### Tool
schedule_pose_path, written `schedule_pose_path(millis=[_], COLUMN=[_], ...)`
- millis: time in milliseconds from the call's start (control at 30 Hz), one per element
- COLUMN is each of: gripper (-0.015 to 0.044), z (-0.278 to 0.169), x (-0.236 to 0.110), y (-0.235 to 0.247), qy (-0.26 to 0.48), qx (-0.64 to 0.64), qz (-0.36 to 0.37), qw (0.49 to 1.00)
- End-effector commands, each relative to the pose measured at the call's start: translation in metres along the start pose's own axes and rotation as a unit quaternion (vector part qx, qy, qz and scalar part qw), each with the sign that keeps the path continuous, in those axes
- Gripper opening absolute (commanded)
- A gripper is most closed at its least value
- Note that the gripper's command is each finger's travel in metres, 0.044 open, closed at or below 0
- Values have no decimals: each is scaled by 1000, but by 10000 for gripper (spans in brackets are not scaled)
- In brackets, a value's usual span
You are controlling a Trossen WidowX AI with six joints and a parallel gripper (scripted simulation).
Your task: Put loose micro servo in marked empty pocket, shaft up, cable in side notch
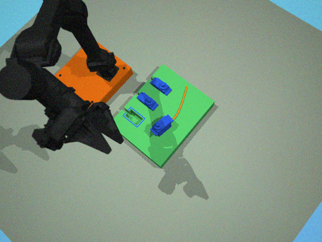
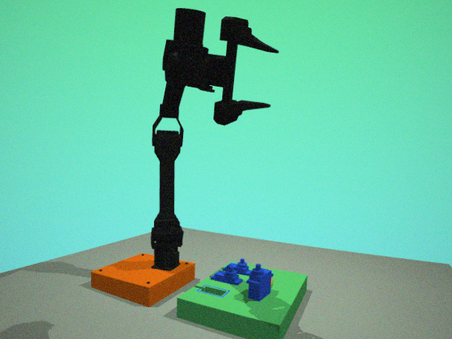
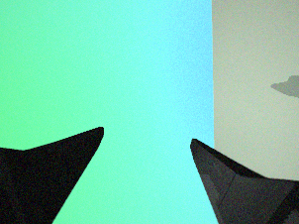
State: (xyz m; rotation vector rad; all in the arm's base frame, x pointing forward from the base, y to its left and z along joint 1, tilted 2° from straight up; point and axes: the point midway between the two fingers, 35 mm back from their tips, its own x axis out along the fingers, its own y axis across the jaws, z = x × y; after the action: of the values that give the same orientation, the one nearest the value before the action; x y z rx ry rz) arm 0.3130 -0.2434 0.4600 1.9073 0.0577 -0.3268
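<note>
The loose blue micro servo [image 1: 161, 125] [image 2: 259, 284] stands on top of the green deck [image 1: 195, 103] [image 2: 290, 292], with its shaft end up. It is to the right of the blue-outlined pocket [image 1: 137, 113] [image 2: 211, 294], which is empty. Its orange cable [image 1: 180, 103] trails across the deck away from the pocket. My gripper [image 1: 115, 146] [image 2: 273, 78] [image 3: 148, 137] is open and empty. It is high above the table, well over the deck, with its fingers pointing sideways. The wrist view shows only background and a strip of table.
Two other blue servos [image 1: 161, 85] [image 1: 148, 101] sit seated in the deck behind the pocket; they also show in the exterior view [image 2: 242, 266] [image 2: 227, 275]. The arm stands on an orange base [image 1: 87, 84] [image 2: 126, 279] just left of the deck.
</note>
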Motion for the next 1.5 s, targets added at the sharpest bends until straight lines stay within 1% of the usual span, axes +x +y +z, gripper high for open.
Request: schedule_pose_path(millis=[0, 367, 700, 933, 1200, 1367, 1467], gripper=[440, 440, 440, 440, 440, 440, 440], z=[6, 0, -17, -31, -45, -52, -54], x=[23, 71, 91, 90, 76, 61, 56], y=[-29, -118, -207, -268, -330, -364, -373], qy=[-11, -43, -77, -103, -133, -152, -158], qx=[26, 67, 67, 43, -7, -49, -63], qz=[-45, -185, -323, -419, -520, -577, -593], qw=[999, 980, 941, 901, 844, 801, 787])
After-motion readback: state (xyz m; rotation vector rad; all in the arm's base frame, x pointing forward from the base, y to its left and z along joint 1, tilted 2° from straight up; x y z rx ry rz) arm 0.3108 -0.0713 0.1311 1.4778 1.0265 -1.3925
